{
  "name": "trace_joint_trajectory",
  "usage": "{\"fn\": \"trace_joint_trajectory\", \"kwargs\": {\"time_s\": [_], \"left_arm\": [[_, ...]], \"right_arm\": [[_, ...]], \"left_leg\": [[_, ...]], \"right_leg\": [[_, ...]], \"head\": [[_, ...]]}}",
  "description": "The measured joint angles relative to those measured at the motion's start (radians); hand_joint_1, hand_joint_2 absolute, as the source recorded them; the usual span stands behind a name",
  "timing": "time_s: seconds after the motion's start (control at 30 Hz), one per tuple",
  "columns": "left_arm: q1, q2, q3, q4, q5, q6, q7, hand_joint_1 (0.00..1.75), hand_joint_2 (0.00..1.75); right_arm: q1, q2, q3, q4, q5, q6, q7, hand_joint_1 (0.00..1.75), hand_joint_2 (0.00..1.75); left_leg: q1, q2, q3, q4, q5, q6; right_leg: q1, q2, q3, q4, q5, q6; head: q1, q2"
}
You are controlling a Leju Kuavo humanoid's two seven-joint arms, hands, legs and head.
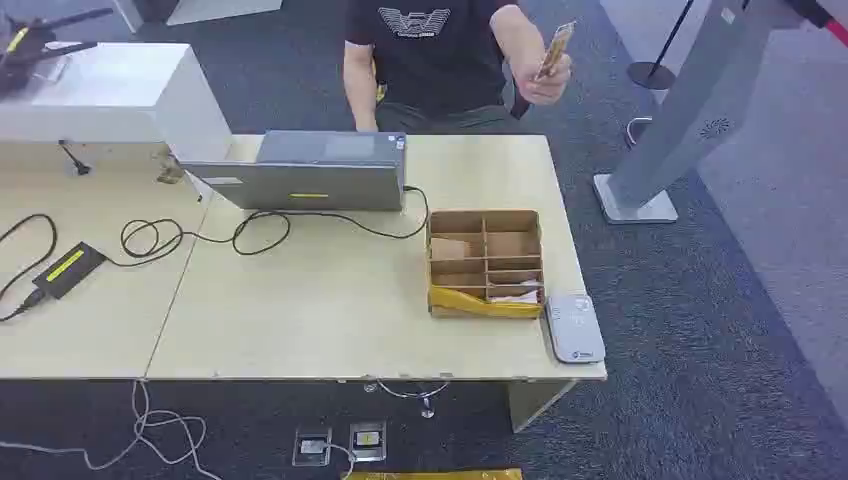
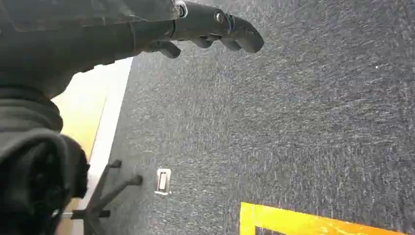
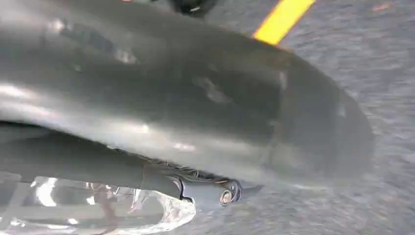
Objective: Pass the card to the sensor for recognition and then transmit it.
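Down by my side, my left hand hangs over dark grey carpet, its fingers stretched out and loosely apart, holding nothing. My right hand is a blurred grey mass close to the lens, and I cannot tell how its fingers lie. Across the pale wooden table, a person's hand holds the card up in the air. The grey sensor lies at the table's near right corner, just beside a cardboard box with compartments. A laptop and black cables sit farther back.
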Motion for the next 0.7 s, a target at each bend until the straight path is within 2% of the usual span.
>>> {"fn": "trace_joint_trajectory", "kwargs": {"time_s": [0.1, 0.2, 0.27, 0.3, 0.33, 0.4, 0.43, 0.47, 0.53, 0.57, 0.6, 0.67, 0.7], "left_arm": [[0.007, 0.003, 0.029, -0.010, -0.043, 0.000, 0.008, 0.00, 0.00], [0.013, 0.005, 0.062, -0.020, -0.089, 0.000, 0.018, 0.00, 0.00], [0.020, 0.006, 0.090, -0.033, -0.129, 0.000, 0.028, 0.00, 0.00], [0.022, 0.006, 0.097, -0.039, -0.142, 0.000, 0.034, 0.00, 0.00], [0.024, 0.008, 0.108, -0.047, -0.155, 0.000, 0.037, 0.00, 0.00], [0.029, 0.010, 0.127, -0.061, -0.168, 0.000, 0.043, 0.00, 0.00], [0.031, 0.010, 0.135, -0.067, -0.178, 0.000, 0.044, 0.00, 0.00], [0.034, 0.010, 0.147, -0.075, -0.190, 0.000, 0.045, 0.00, 0.00], [0.040, 0.010, 0.170, -0.088, -0.205, 0.000, 0.045, 0.00, 0.00], [0.042, 0.010, 0.177, -0.093, -0.212, 0.000, 0.044, 0.00, 0.00], [0.044, 0.010, 0.185, -0.096, -0.217, 0.000, 0.041, 0.00, 0.00], [0.046, 0.010, 0.200, -0.102, -0.227, 0.000, 0.033, 0.00, 0.00], [0.047, 0.010, 0.206, -0.107, -0.228, -0.001, 0.026, 0.00, 0.00]], "right_arm": [[-0.010, -0.076, 0.000, -0.005, -0.092, 0.065, -0.134, 0.00, 0.00], [-0.041, -0.193, 0.000, -0.019, -0.141, 0.101, -0.244, 0.00, 0.00], [-0.095, -0.286, 0.000, -0.037, -0.153, 0.072, -0.288, 0.00, 0.00], [-0.125, -0.319, 0.000, -0.048, -0.155, 0.073, -0.276, 0.00, 0.00], [-0.155, -0.357, 0.000, -0.070, -0.157, 0.088, -0.236, 0.00, 0.00], [-0.188, -0.395, 0.005, -0.131, -0.173, 0.134, -0.171, 0.00, 0.00], [-0.193, -0.397, 0.010, -0.166, -0.215, 0.159, -0.099, 0.00, 0.00], [-0.175, -0.395, 0.035, -0.224, -0.296, 0.183, 0.024, 0.00, 0.00], [-0.103, -0.373, 0.115, -0.381, -0.453, 0.183, 0.232, 0.00, 0.00], [-0.069, -0.362, 0.158, -0.465, -0.527, 0.156, 0.292, 0.00, 0.00], [-0.036, -0.367, 0.210, -0.545, -0.609, 0.094, 0.367, 0.00, 0.00], [0.045, -0.407, 0.347, -0.707, -0.737, -0.030, 0.488, 0.00, 0.00], [0.078, -0.427, 0.411, -0.781, -0.750, -0.062, 0.533, 0.00, 0.00]], "left_leg": [[-0.002, 0.000, 0.000, 0.000, 0.000, 0.000], [-0.003, 0.000, -0.001, 0.000, 0.000, 0.001], [-0.006, 0.004, -0.001, 0.000, 0.001, 0.002], [-0.007, 0.005, 0.000, 0.000, 0.001, 0.002], [-0.007, 0.005, 0.000, 0.000, 0.001, 0.004], [-0.007, 0.003, 0.000, 0.000, 0.002, 0.005], [-0.007, 0.002, 0.001, 0.001, 0.002, 0.005], [-0.006, 0.000, 0.002, 0.001, 0.002, 0.006], [-0.006, -0.010, -0.001, 0.001, 0.002, 0.006], [-0.010, -0.010, -0.002, 0.000, 0.003, 0.007], [-0.012, -0.008, -0.002, -0.001, 0.003, 0.007], [-0.013, -0.006, -0.004, -0.003, 0.003, 0.007], [-0.013, -0.004, -0.005, -0.004, 0.002, 0.007]], "right_leg": [[-0.002, 0.000, 0.000, 0.000, 0.000, 0.001], [-0.004, 0.000, 0.000, 0.000, 0.002, 0.003], [-0.007, 0.003, -0.001, 0.000, 0.004, 0.006], [-0.007, 0.004, -0.002, 0.000, 0.004, 0.006], [-0.007, 0.005, -0.002, 0.000, 0.004, 0.007], [-0.007, 0.002, -0.001, -0.001, 0.004, 0.007], [-0.007, 0.001, -0.001, -0.001, 0.004, 0.007], [-0.006, -0.001, 0.000, -0.002, 0.004, 0.007], [-0.007, -0.013, 0.003, -0.002, 0.003, 0.007], [-0.010, -0.012, 0.000, -0.001, 0.003, 0.007], [-0.012, -0.010, -0.002, 0.000, 0.003, 0.007], [-0.013, -0.009, -0.001, 0.000, 0.003, 0.007], [-0.013, -0.006, -0.002, 0.000, 0.003, 0.007]], "head": [[0.000, 0.000], [0.001, 0.000], [0.000, 0.000], [0.001, 0.000], [0.001, 0.000], [0.002, 0.000], [0.002, 0.000], [0.000, 0.000], [0.001, 0.000], [0.000, 0.000], [-0.002, 0.000], [0.000, 0.000], [0.001, 0.000]]}}
